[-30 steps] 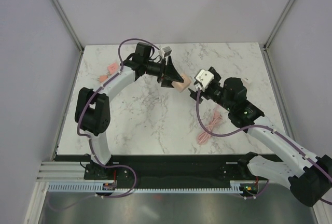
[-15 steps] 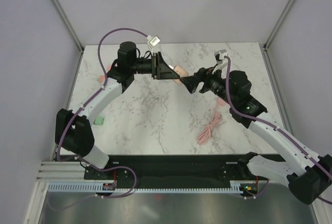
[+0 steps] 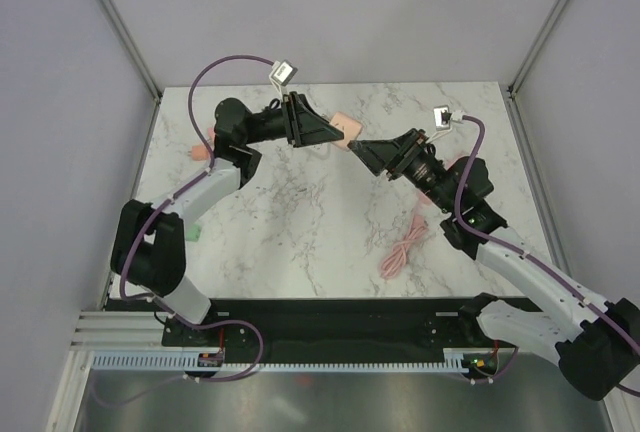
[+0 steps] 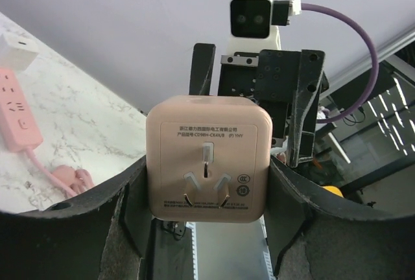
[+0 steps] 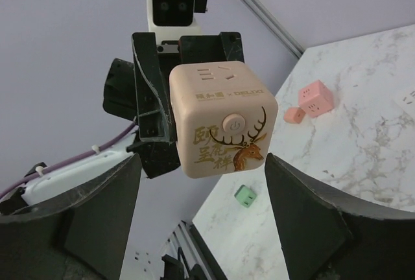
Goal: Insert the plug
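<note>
A pink cube adapter (image 4: 206, 157) with three prongs on the face toward the left wrist camera and a deer drawing (image 5: 224, 121) on the opposite face is held in the air. My left gripper (image 4: 207, 166) is shut on its sides. In the top view the left gripper (image 3: 330, 132) holds the cube (image 3: 347, 129) above the back of the table. My right gripper (image 3: 365, 150) faces the cube from the right, close to it. In the right wrist view the right gripper (image 5: 201, 160) is wide open and empty. A pink power strip (image 4: 16, 108) lies on the table.
A pink cable (image 3: 403, 249) lies coiled on the marble table (image 3: 300, 232) right of centre. A green cube (image 3: 193, 233) sits near the left edge, and pink cube adapters (image 5: 316, 97) lie at the far left. A white adapter (image 4: 16, 46) lies beside the power strip.
Both arms have lifted. The left gripper has carried the cube up and toward the back. The right gripper has turned to face the cube and closed in on it.
</note>
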Controlling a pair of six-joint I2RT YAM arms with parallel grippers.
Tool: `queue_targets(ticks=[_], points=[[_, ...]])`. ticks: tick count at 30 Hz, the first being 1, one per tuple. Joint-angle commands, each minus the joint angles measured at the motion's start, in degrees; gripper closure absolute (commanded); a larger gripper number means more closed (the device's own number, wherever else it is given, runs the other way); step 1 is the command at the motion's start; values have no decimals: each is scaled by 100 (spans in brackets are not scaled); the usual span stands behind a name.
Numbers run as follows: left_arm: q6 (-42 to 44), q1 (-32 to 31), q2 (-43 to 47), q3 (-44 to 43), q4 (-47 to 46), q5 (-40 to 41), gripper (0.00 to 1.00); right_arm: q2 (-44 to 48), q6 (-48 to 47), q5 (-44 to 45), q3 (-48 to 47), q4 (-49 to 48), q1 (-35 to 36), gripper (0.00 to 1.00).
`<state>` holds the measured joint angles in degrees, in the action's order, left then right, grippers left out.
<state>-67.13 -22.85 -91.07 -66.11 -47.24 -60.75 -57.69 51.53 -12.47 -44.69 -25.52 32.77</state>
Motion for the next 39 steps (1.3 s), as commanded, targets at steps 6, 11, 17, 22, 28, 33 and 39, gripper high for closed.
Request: queue_targets(ticks=[6,11,17,22,28,33,39], points=[[-1530,9,-341,28,-2086,-191,98,-487,410,52,-83,-1499,1,18],[-1759,-9,-412,28,-2341,-191,98,-840,525,8,-216,-1755,-8,19],[-1944,-88,-614,10,-2561,-209,98,-1042,595,78,-163,-2404,-8,27],[-2023,-158,-737,54,-2676,-148,98,-1227,718,-36,-137,-2845,-17,46],[-1630,-132,-702,80,-2326,-7,41,-1184,675,-361,-67,-3056,-34,100],[-583,78,-394,484,-1130,528,0,-718,393,-387,4,-1941,-515,100],[671,324,-569,160,1044,958,4,-392,508,-774,21,-930,-1377,100]])
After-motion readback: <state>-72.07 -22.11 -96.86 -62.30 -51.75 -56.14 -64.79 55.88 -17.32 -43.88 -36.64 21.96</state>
